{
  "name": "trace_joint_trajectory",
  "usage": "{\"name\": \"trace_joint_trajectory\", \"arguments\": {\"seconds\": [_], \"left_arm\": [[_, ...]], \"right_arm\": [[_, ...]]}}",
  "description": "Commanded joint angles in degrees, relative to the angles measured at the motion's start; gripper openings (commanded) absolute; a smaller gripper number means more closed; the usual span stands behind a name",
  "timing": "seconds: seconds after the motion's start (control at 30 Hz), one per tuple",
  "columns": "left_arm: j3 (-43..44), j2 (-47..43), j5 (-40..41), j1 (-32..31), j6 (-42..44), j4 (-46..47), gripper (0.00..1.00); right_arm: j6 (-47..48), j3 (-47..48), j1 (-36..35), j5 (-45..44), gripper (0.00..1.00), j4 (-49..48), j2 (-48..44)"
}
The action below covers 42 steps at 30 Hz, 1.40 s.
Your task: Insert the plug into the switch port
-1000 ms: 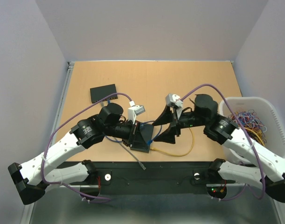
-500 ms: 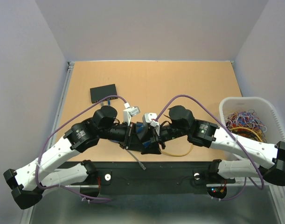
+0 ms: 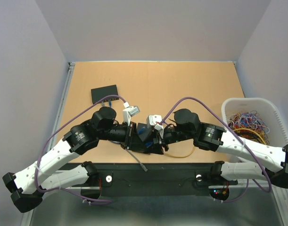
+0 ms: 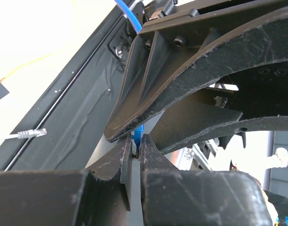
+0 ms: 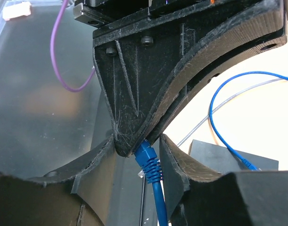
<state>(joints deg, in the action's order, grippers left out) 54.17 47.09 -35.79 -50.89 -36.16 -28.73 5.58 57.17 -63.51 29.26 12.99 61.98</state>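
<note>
Right gripper (image 5: 139, 151) has come in from close by and now meets the left gripper (image 4: 136, 141) tip to tip. Its 2 fingers (image 5: 99, 162) stand apart, 1 on each side of the blue plug (image 5: 147, 162), with a gap showing on 1 side. The left gripper is pinched on the tip end of that same plug from the opposite direction, with the blue cable (image 5: 158, 202) trailing back between the right fingers. Just beneath both grippers a yellow cable (image 3: 179, 154) curls on the table (image 3: 181, 84), and a grey cable (image 3: 138, 162) hangs over the near edge. Well beyond the left gripper sits the black switch box (image 3: 104, 93). Far to the right of the right gripper stands a white basket (image 3: 275, 109) of coloured wires.
</note>
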Motion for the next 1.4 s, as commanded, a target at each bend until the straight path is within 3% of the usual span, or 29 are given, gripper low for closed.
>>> {"name": "trace_joint_trajectory", "arguments": {"seconds": [0.0, 0.07, 0.2, 0.37, 0.53, 1.07, 1.37], "left_arm": [[1.7, -1.8, 0.1, 0.5, 1.1, -4.5, 0.03], [1.6, -2.0, 0.4, 0.5, 1.3, -4.7, 0.03], [1.5, -2.2, 0.7, 0.8, 1.9, -5.5, 0.02], [1.6, -2.6, 0.8, 1.0, 2.1, -5.7, 0.01], [1.3, -2.8, 1.0, 1.1, 2.4, -5.5, 0.01], [2.0, -1.9, 1.1, 2.4, 3.3, -5.6, 0.00], [2.5, -1.4, 1.0, 3.2, 3.7, -6.2, 0.00]], "right_arm": [[0.4, 2.2, -0.1, -6.0, 0.45, -0.3, -0.1], [0.4, 2.2, -0.3, -6.9, 0.48, -0.1, 0.1], [0.4, 2.2, -0.7, -9.7, 0.67, 0.6, -1.8], [0.4, 1.6, -1.1, -14.1, 0.70, 0.7, -3.1], [0.5, 2.2, -2.0, -16.1, 0.63, 0.7, 0.9], [0.6, 2.5, -8.6, -17.5, 0.61, 0.6, 1.9], [0.7, 2.4, -10.5, -22.5, 0.33, -0.1, 1.2]]}}
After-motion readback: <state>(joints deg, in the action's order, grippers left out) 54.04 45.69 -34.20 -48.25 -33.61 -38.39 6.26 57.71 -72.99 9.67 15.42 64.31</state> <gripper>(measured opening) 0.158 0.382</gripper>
